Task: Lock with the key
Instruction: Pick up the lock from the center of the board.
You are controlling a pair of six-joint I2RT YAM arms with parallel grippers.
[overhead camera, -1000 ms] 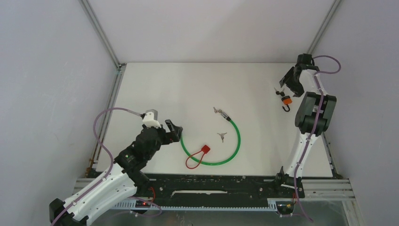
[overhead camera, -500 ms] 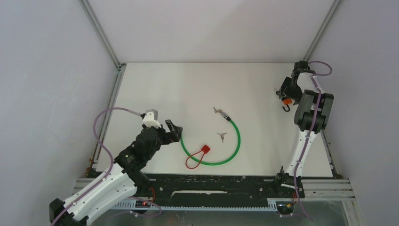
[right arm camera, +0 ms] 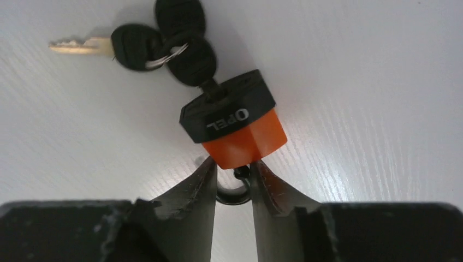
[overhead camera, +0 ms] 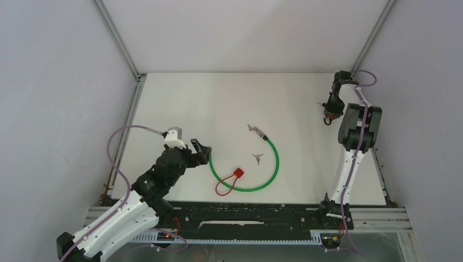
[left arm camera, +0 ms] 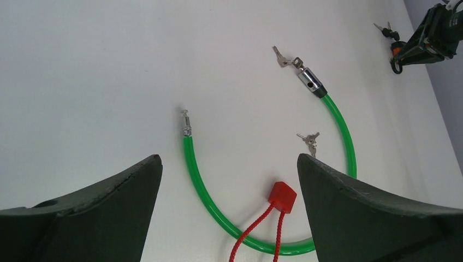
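Right gripper [right arm camera: 233, 164] is closing its two fingers on the black shackle [right arm camera: 235, 194] of an orange padlock [right arm camera: 245, 139], fingertips just under the orange body. A black-headed key sits in the padlock's black cap, and a ring joins it to more black-headed keys [right arm camera: 164, 38], one showing its brass blade. All of this lies at the far right of the white table [overhead camera: 218, 98], well apart from everything else. Left gripper [left arm camera: 228, 161] hangs wide open, holding nothing, near the left end of a green cable lock [left arm camera: 339, 123]. That cable curves from a bare metal pin [left arm camera: 186, 123] round to a silver barrel [left arm camera: 309, 81] with keys at its tip. A red tag [left arm camera: 282, 196] on a red cord lies on the cable's near bend, and a small loose key pair [left arm camera: 310, 141] sits inside the curve. Pale grey walls and aluminium posts [overhead camera: 117, 38] close the table in. Only the right wrist view shows the lettering "OPEL" on the cap; from overhead the padlock is largely hidden by the arm.
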